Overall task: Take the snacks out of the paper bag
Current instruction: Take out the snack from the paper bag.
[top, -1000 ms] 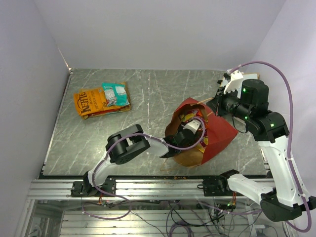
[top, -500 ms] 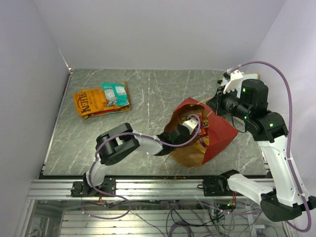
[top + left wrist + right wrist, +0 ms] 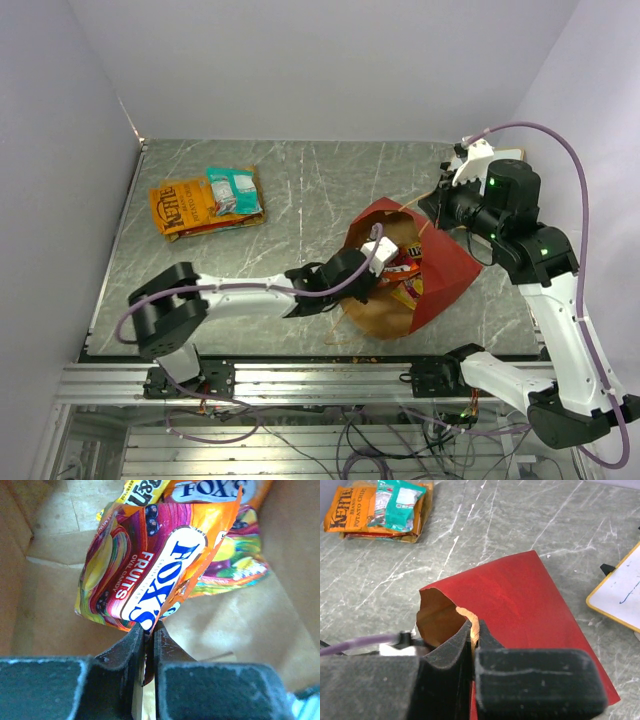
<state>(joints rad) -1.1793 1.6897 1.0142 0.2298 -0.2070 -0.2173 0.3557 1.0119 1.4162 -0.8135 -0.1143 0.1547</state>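
Observation:
The paper bag (image 3: 447,272) lies on its side, red outside, brown inside, mouth facing left. My left gripper (image 3: 375,254) is in the mouth, shut on the lower edge of an orange Fox's candy packet (image 3: 155,565); its jaws (image 3: 149,630) pinch the crinkled rim. A second Fox's packet (image 3: 235,555) and a yellow packet (image 3: 142,492) lie behind it in the bag. My right gripper (image 3: 474,626) is shut on the bag's twisted tan handle (image 3: 470,616) at the upper rim, holding the mouth up.
An orange Kettle chip bag (image 3: 178,208) with a teal packet (image 3: 235,190) on top lies at the table's far left. A white wood-framed board (image 3: 620,592) sits at the far right behind the bag. The marble tabletop (image 3: 300,200) stretches between them.
My left gripper has shut on the Fox's packet. The left arm's elbow has swung down and left, drawing the gripper back toward the bag's mouth. The right arm holds still.

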